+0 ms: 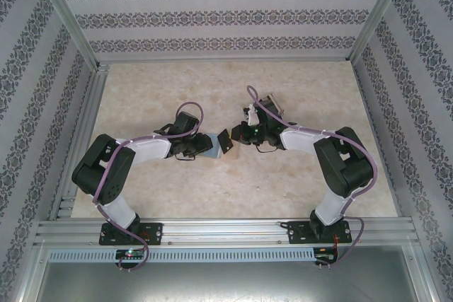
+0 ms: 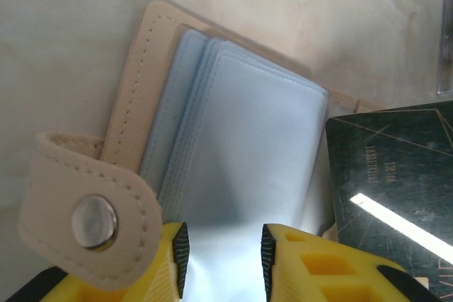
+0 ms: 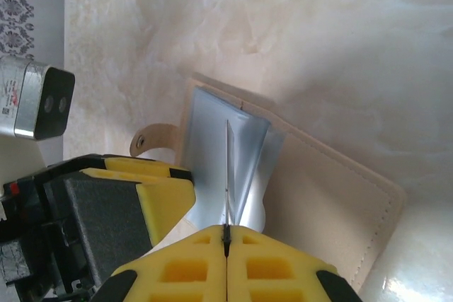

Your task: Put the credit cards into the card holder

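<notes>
1. Centre of table (image 1: 212, 83), between both arms: open beige holder (image 2: 141, 104), pale blue sleeves (image 2: 241, 153) fanned.
2. Left gripper (image 2: 223, 252): jaws partly apart, empty, over the sleeves.
3. Right gripper (image 3: 226, 235): jaws pressed together on a dark card (image 3: 227, 167), edge-on, at the sleeves' right edge.

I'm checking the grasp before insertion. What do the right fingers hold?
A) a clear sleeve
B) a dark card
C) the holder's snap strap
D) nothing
B: the right fingers are shut on a dark card, its edge aimed at the card holder and its sleeves.
</notes>
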